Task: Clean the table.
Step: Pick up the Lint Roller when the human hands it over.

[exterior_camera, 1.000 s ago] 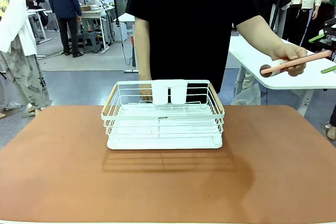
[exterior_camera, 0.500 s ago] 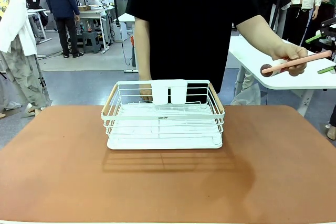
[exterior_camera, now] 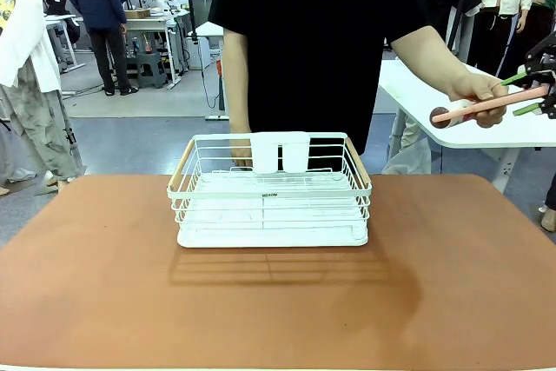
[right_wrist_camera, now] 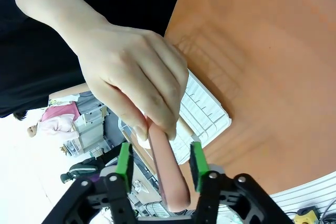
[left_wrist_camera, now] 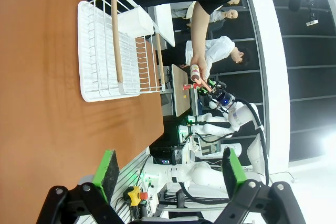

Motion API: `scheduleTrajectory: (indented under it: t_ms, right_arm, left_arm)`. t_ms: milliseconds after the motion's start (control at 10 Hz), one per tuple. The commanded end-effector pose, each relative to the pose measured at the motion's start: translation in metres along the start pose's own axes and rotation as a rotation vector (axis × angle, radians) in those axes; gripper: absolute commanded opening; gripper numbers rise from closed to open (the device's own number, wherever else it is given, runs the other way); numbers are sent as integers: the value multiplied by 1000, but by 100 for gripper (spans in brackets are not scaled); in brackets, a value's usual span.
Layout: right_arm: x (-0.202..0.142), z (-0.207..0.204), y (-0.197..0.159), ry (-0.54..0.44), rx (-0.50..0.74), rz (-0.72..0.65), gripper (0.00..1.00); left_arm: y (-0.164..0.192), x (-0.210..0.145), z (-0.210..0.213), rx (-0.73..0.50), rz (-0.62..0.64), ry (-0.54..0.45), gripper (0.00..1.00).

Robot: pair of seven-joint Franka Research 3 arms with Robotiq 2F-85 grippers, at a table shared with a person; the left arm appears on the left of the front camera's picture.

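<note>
Terracotta and bare along its near edge, the table (exterior_camera: 104, 301) has nothing lying loose on its top. So we judge that the cleaning tool has to come to the robot by hand.

Over that near edge, in the left wrist view, the left gripper (left_wrist_camera: 170, 171) hangs with its green pads (left_wrist_camera: 108, 169) spread wide and nothing between them. We take it to be parked out of the way while the other arm works.

Farther in, the white wire basket (exterior_camera: 269, 193) sits square on the table's middle, towards the far side. A person stands just behind it.

The person's hand (exterior_camera: 478, 93) reaches out sideways, past the table's right corner and above the smaller white-topped table (exterior_camera: 417, 84). It pinches a pink-handled tool (exterior_camera: 486, 106) near its middle, with the dark round end pointing back towards the person (a scrubber or brush, we guess; we cannot tell which). Held level like this, the free end of the handle is offered to the robot.

The right gripper (exterior_camera: 532, 93) has its jaws on either side of that free end. In the right wrist view the handle runs between the parted pads of the right gripper (right_wrist_camera: 160, 163), with a clear gap on one side, so it is not clamped yet. The person's fingers (right_wrist_camera: 157, 114) sit just beyond the pads. The grip should therefore close low on the handle, clear of them.
</note>
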State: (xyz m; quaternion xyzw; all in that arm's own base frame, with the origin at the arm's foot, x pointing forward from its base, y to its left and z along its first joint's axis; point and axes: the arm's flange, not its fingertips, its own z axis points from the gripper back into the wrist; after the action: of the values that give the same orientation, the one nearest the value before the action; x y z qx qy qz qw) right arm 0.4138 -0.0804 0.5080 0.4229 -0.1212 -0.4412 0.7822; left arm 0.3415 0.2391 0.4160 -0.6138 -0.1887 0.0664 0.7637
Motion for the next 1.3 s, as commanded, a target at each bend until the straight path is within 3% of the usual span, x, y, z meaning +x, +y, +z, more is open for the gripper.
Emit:
scheduleTrajectory:
  t_ms: [0,200,1200]
  right_arm:
    - [-3,-7,-1,-21,7,4,14]
    - [-3,-7,0,-25,11,4,0]
    - [0,-2,1,-11,0,3,0]
  left_arm:
    - [-1,-2,2,-9,-4,-5,100]
    - [-1,-2,2,-9,-4,-5,100]
    - [-1,-2,2,-9,-4,-5,100]
